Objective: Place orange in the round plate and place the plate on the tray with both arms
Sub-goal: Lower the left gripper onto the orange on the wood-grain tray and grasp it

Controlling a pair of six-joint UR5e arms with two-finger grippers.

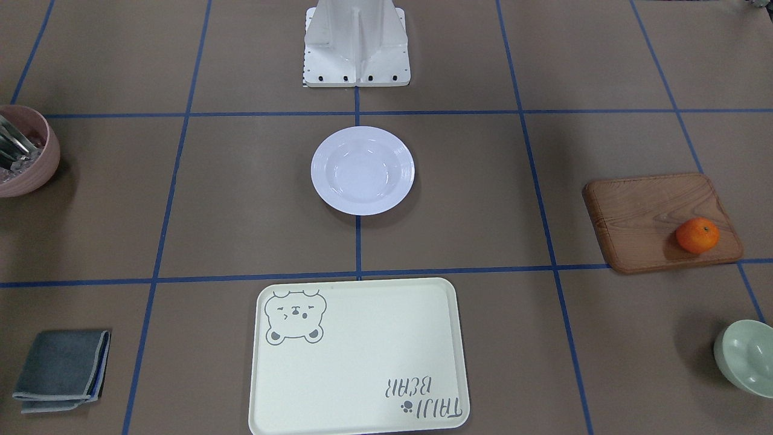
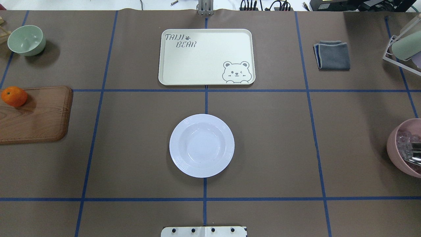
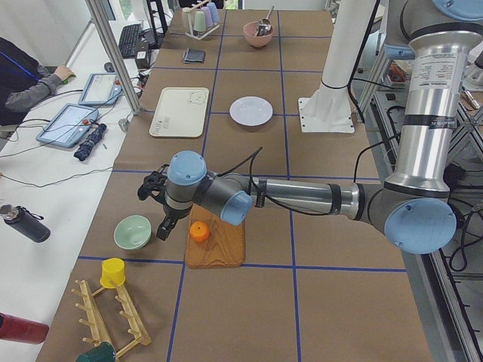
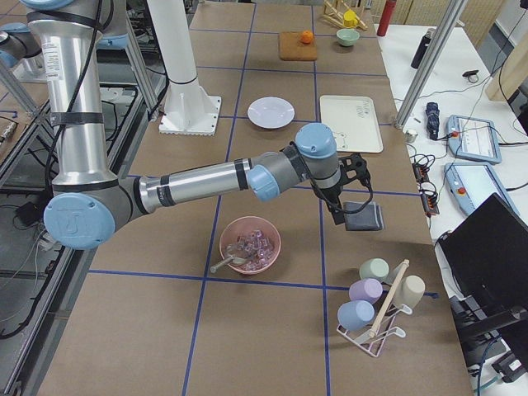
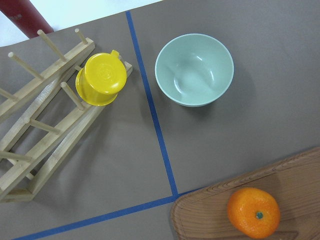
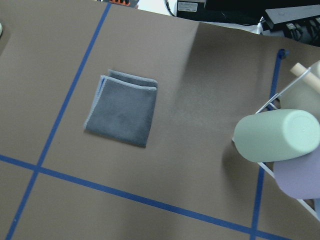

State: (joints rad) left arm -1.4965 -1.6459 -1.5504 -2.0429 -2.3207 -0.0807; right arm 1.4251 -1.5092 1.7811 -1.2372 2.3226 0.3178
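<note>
The orange [image 1: 697, 235] [image 2: 14, 96] [image 5: 253, 212] lies on a brown wooden board [image 1: 652, 217] at the table's left end. The round white plate [image 2: 201, 145] [image 1: 362, 170] sits empty at the table's centre. Beyond it lies the cream bear tray [image 2: 204, 56] [image 1: 356, 356], with nothing on it. Only the side views show the grippers. My left gripper [image 3: 161, 226] hangs over the table just beside the orange [image 3: 199, 231], towards the green bowl. Above the grey cloth at the far right end hangs my right gripper [image 4: 337, 216]. Both are open.
A pale green bowl [image 2: 26, 40] [image 5: 194, 69] and a wooden rack with a yellow cup [image 5: 102, 79] stand near the board. A folded grey cloth [image 2: 332, 55] [image 6: 122, 107], a cup rack [image 6: 275, 135] and a pink bowl [image 2: 404, 148] occupy the right end.
</note>
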